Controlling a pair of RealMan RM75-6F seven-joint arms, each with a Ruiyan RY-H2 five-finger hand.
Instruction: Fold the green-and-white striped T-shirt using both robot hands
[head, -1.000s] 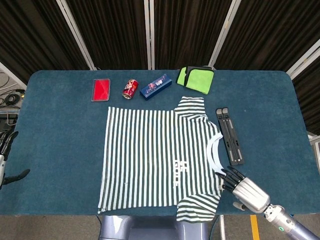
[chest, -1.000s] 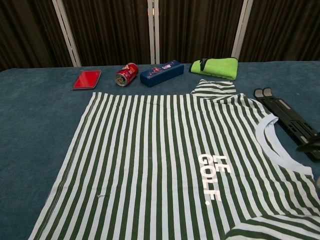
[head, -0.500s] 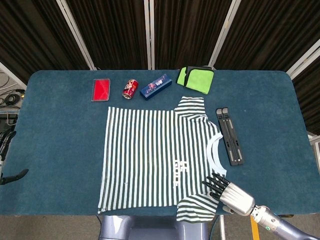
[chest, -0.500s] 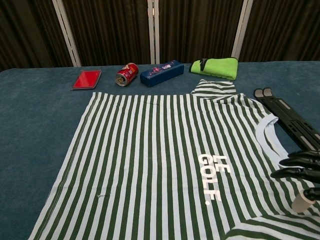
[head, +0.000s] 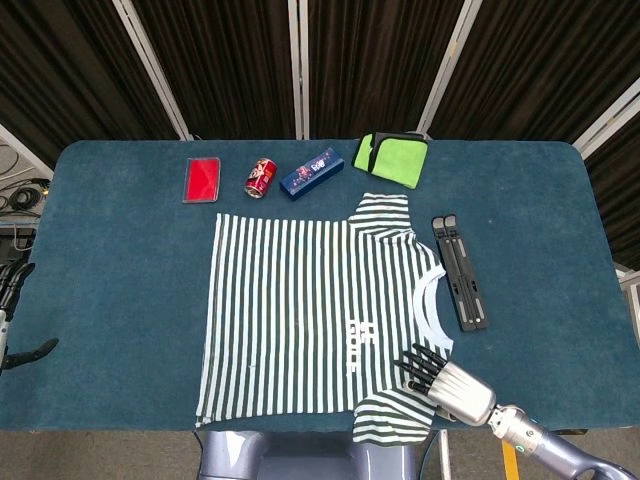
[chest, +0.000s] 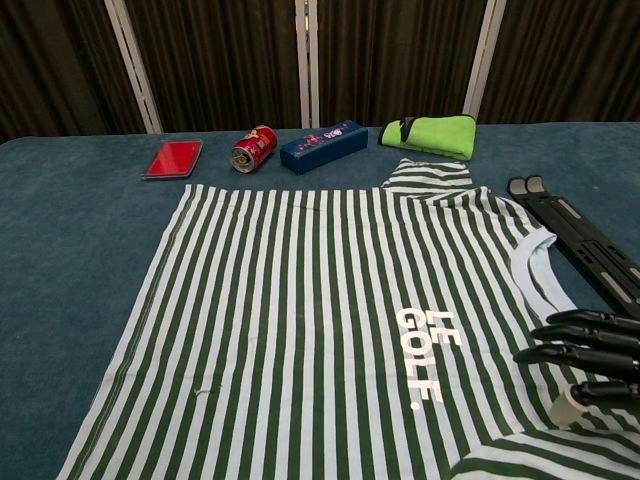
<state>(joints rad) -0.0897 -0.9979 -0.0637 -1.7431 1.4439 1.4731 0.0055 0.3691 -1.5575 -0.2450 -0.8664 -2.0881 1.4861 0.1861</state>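
One blue table (head: 120, 290) fronts dark ribbed panels (head: 220, 60).

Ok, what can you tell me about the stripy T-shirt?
The striped T-shirt lies flat and unfolded on the blue table, soft-looking cloth with green and white stripes, a pale collar and white letters reading LE GOLF. One sleeve points toward the green cloth. The right hand reaches over its shoulder area, fingers spread.

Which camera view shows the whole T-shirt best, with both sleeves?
The head view: it looks down on the T-shirt, so hem, collar and both sleeves show, with the right hand over the near sleeve. The chest view cuts off the shirt's near edge and shows little of that sleeve.
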